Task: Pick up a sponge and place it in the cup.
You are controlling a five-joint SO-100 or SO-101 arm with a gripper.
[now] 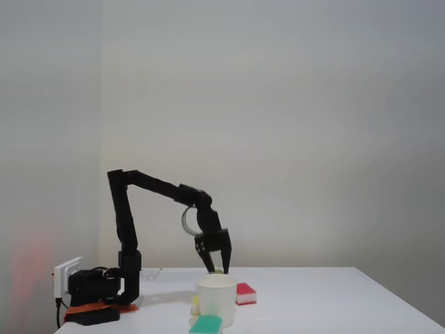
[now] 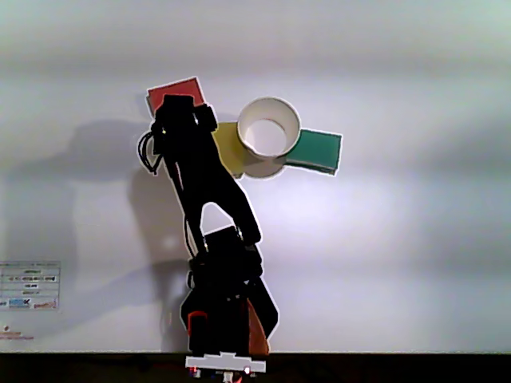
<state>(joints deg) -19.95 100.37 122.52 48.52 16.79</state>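
Where arm (image 2: 209, 187) covers it, sponge (image 2: 226, 145) half-hidden, beside cup (image 2: 269, 136)

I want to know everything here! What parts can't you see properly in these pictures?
- The gripper tips: tiny in the fixed view, so open or shut is unclear.
- The sponge: partly under the arm in the other view.
- The green sponge: cut off by the fixed view's bottom edge.
- The cup bottom: too washed out.

Black arm reaching out, gripper pointed down

In the fixed view the arm (image 1: 149, 182) rises from its base at eight o'clock, elbows toward three, then drops the gripper (image 1: 215, 269) toward six, its fingers slightly parted around something pale.
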